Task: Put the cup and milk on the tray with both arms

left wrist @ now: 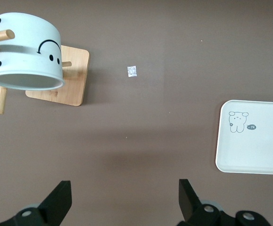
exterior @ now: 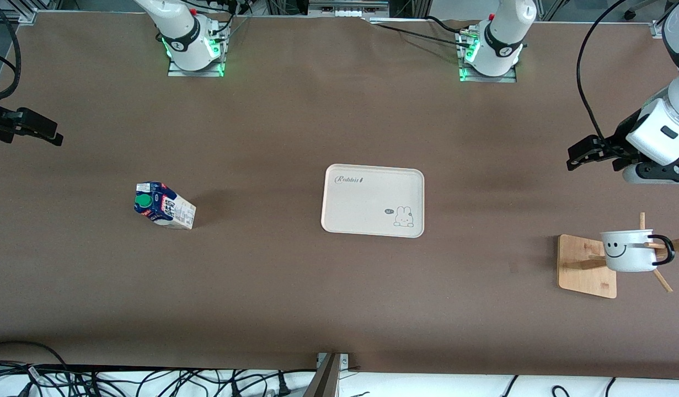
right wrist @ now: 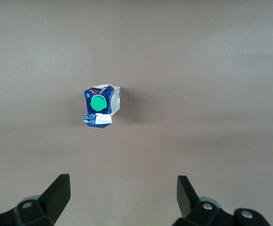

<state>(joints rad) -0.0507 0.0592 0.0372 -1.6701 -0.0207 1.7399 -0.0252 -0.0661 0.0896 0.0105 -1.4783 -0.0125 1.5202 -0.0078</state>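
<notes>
The cup (exterior: 629, 251) hangs by its black handle on a peg of a wooden rack at the left arm's end of the table; it also shows in the left wrist view (left wrist: 28, 52). The milk (exterior: 164, 205) stands on the table toward the right arm's end and shows in the right wrist view (right wrist: 101, 106). The tray (exterior: 373, 200) lies bare mid-table; its corner shows in the left wrist view (left wrist: 254, 136). My left gripper (exterior: 579, 154) (left wrist: 125, 197) is open and empty, up over the table near the rack. My right gripper (exterior: 47, 135) (right wrist: 124, 195) is open and empty, up near the milk.
The wooden rack base (exterior: 586, 266) (left wrist: 63, 77) carries slanting pegs that stick out round the cup. A small white scrap (left wrist: 132, 71) lies on the brown table between rack and tray. Cables lie along the table's front edge.
</notes>
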